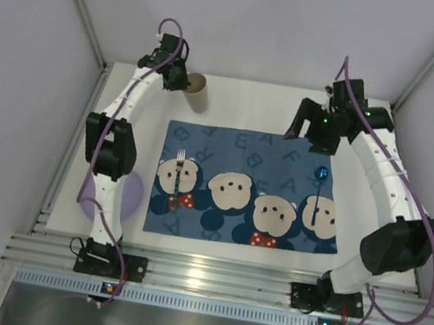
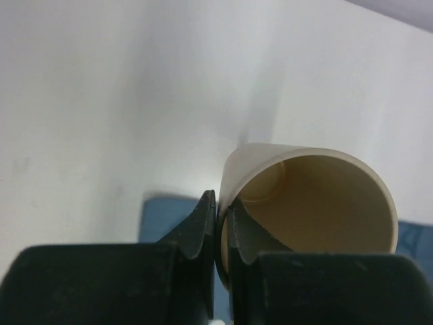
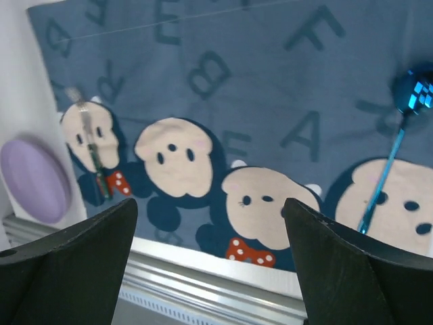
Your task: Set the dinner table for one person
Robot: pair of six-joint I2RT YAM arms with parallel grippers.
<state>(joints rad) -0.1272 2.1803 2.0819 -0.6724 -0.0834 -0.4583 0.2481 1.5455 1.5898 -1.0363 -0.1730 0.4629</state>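
A beige cup (image 1: 198,91) is held in the air over the back left of the white dinner table (image 1: 260,103), just beyond the blue mouse-pattern placemat (image 1: 251,156). My left gripper (image 1: 179,79) is shut on the cup's rim; in the left wrist view the gripper (image 2: 221,217) pinches the wall of the cup (image 2: 318,203), one finger inside and one outside. My right gripper (image 1: 305,134) hangs open and empty over the placemat's back right, and it also shows in the right wrist view (image 3: 210,271). A fork (image 1: 178,177) lies on the placemat's left, and a blue spoon (image 1: 320,180) on its right.
A lilac plate (image 1: 124,197) lies left of the placemat, partly hidden by the left arm; it also shows in the right wrist view (image 3: 34,179). A silver rail (image 1: 222,280) runs along the near edge. White walls enclose the table.
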